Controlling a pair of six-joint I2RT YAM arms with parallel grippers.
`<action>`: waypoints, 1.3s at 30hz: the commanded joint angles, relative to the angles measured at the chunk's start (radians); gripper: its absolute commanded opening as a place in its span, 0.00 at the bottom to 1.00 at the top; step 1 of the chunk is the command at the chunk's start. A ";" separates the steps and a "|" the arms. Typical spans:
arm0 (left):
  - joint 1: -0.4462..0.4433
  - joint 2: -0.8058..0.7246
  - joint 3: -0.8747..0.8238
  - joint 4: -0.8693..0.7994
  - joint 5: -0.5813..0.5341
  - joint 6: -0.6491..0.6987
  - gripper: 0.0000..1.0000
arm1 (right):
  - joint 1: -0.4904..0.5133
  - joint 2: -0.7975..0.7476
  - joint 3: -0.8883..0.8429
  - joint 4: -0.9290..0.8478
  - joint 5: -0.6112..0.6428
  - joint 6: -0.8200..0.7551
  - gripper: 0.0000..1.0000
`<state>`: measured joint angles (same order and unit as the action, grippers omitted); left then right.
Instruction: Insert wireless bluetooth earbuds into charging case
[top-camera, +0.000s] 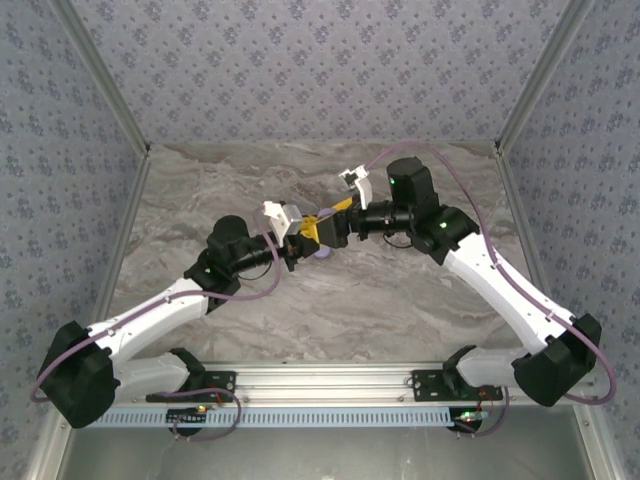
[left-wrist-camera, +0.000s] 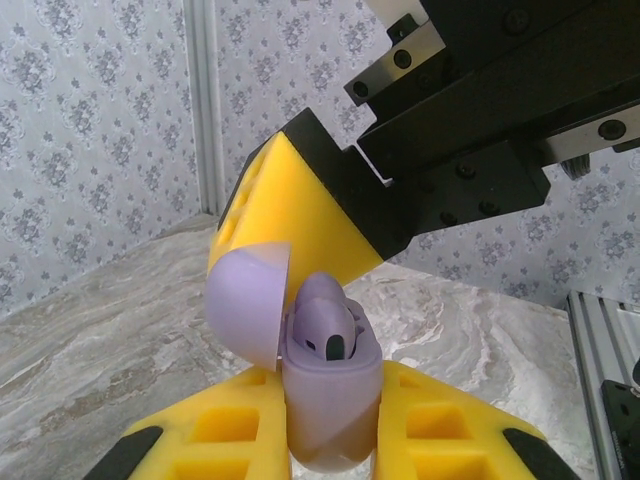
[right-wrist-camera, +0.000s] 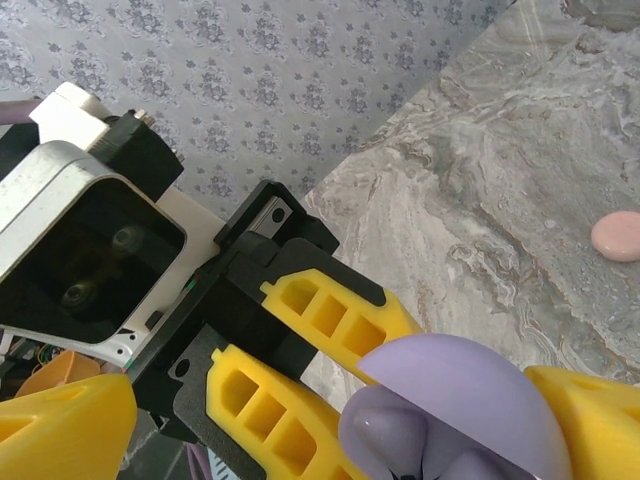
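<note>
My left gripper is shut on a lavender charging case and holds it upright above the table. The case's lid is swung open to the left. A lavender earbud sits in the case's opening, its top standing above the rim. My right gripper is open wide just above the case, one yellow finger hanging over the lid. From the right wrist, the lid and the earbud lie between its spread fingers. From the top camera, both grippers meet over the table's middle at the case.
A small round pink piece lies on the marble table to the right. Patterned walls close the table in at the back and sides. An aluminium rail runs along the near edge.
</note>
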<state>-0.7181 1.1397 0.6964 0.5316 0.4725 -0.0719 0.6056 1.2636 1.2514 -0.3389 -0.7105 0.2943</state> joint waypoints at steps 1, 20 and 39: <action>-0.004 -0.005 0.020 0.014 -0.016 -0.001 0.00 | 0.015 -0.060 -0.024 0.028 -0.049 -0.032 1.00; 0.014 -0.008 0.014 -0.015 -0.095 -0.040 0.00 | 0.015 -0.100 -0.074 -0.052 0.150 -0.043 1.00; 0.358 0.194 0.006 -0.465 -0.091 -0.256 0.00 | -0.124 -0.195 -0.257 -0.147 0.548 0.074 1.00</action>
<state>-0.3634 1.2797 0.6594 0.2089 0.4084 -0.3092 0.4892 1.0687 1.0012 -0.4618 -0.1886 0.3447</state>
